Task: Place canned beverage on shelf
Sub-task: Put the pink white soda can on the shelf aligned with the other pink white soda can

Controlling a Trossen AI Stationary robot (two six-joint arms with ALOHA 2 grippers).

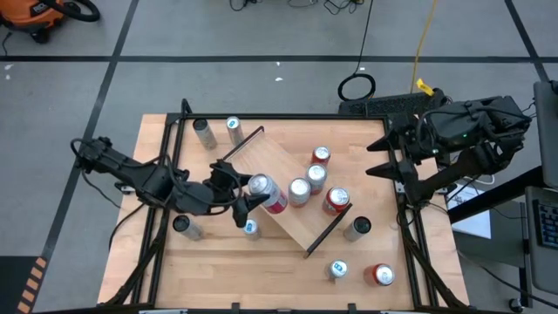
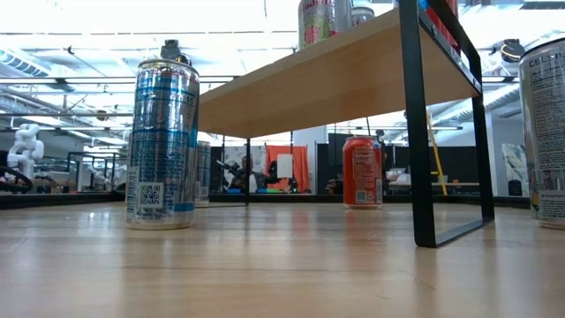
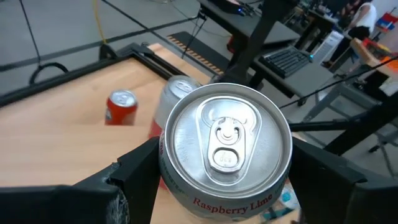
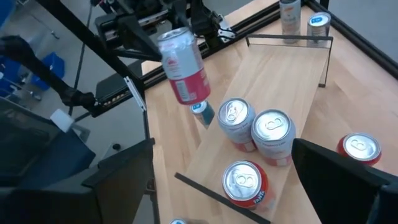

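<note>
My left gripper [image 1: 247, 202] grasps a red-and-silver can [image 1: 268, 193], held tilted above the shelf's [image 1: 277, 167] left edge at frame centre. Three cans already stand on the shelf's right half. My right gripper [image 1: 381, 157] hangs released at upper right, off the tabletop [image 1: 261, 270].

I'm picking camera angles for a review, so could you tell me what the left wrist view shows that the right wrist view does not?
Only the left wrist view shows the held can's pull-tab top and its "Raspberry Lime" lettering, clamped by the left gripper. Only the right wrist view shows that can's red-and-silver side, held above the shelf, with three cans standing there, among them a red one. Both show the held can and the wooden table.
</note>
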